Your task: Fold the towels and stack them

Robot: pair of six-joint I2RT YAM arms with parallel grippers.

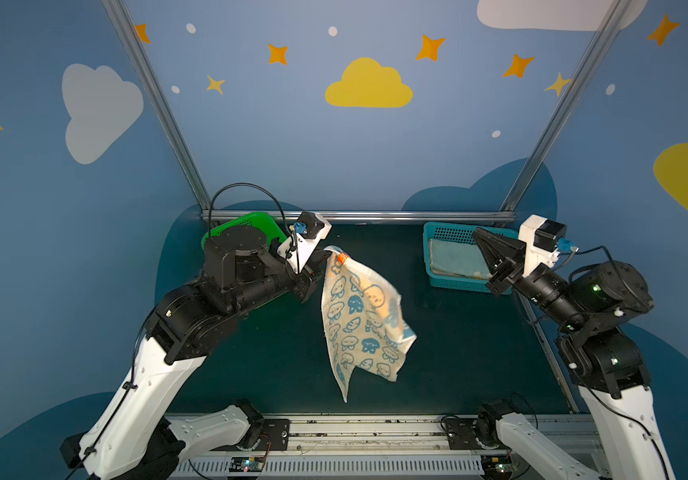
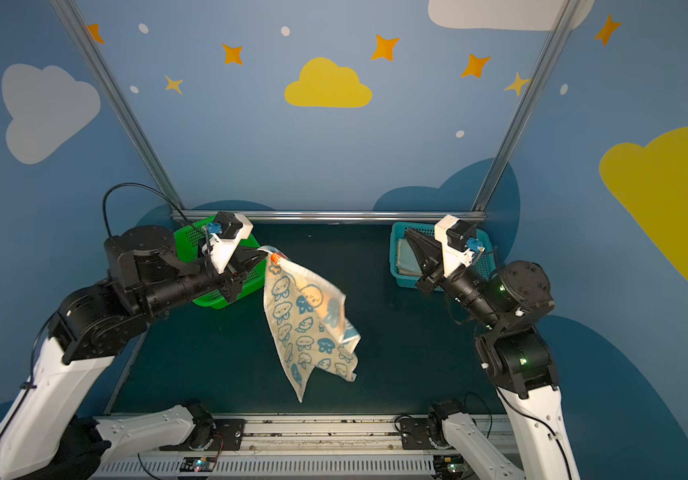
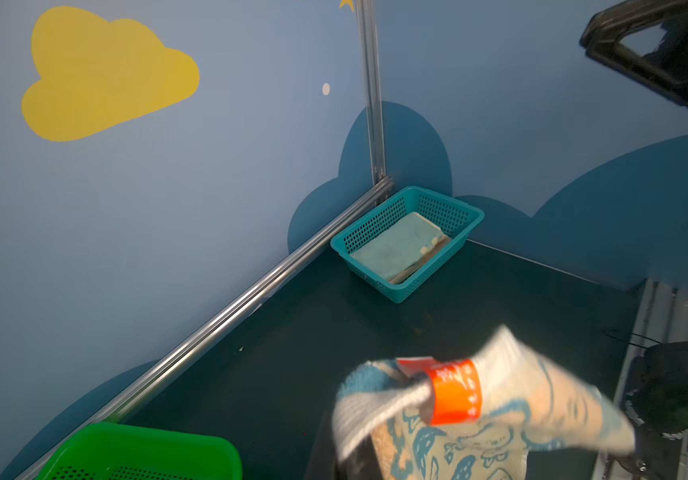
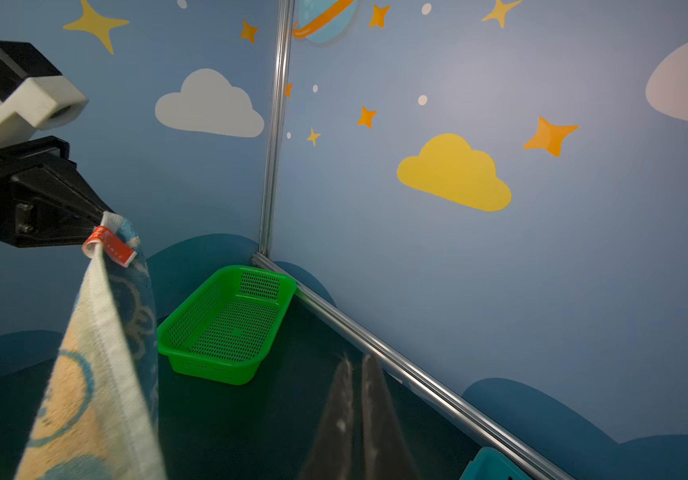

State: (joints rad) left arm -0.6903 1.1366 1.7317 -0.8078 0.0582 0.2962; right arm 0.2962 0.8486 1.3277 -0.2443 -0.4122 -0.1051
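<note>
The left gripper (image 1: pixel 325 257) pinches one corner of the pale yellow towel (image 1: pixel 359 328), right by its orange tag (image 1: pixel 342 258). The towel hangs down in the middle of both top views. The right gripper (image 1: pixel 476 232) is closed and holds nothing. It is at the right, over the blue basket (image 1: pixel 458 283), where folded towels (image 1: pixel 450 257) lie. A green basket (image 1: pixel 251 220) sits at the left.

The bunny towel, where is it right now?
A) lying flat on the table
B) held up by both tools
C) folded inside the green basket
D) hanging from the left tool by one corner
D: the left tool pinches the bunny towel at the corner with the orange tag. The rest of it hangs down, and the green basket is empty.
</note>
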